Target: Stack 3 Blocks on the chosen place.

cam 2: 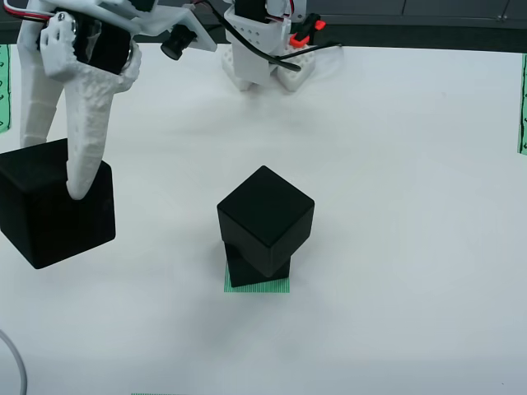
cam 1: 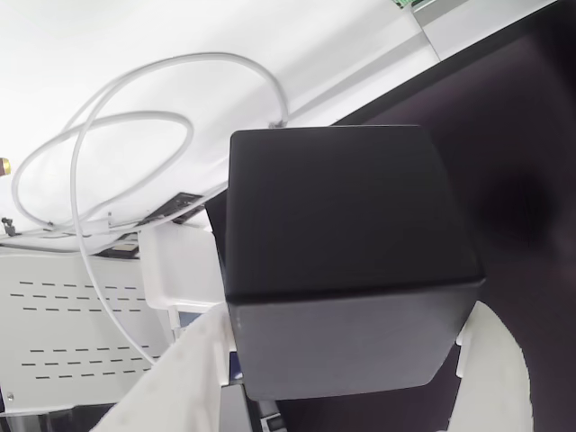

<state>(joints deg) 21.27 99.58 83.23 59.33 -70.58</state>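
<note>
Spreading across the view from above, the white table (cam 2: 395, 164) carries everything. At its left the white gripper (cam 2: 53, 185) points down with its two fingers (cam 2: 86, 156) closed on opposite sides of a black block (cam 2: 58, 218); whether that cube is clear of the table I cannot tell. In the view that rides on the gripper this cube (cam 1: 346, 261) sits between the pale fingertips. Near the middle, a top block (cam 2: 265, 216) rests twisted on a lower block (cam 2: 247, 270), which stands on the green-striped square (cam 2: 257, 287)

Two blocks (cam 2: 262, 226) stacked on green patch (cam 2: 257, 285); third (cam 2: 53, 206) left.
</note>
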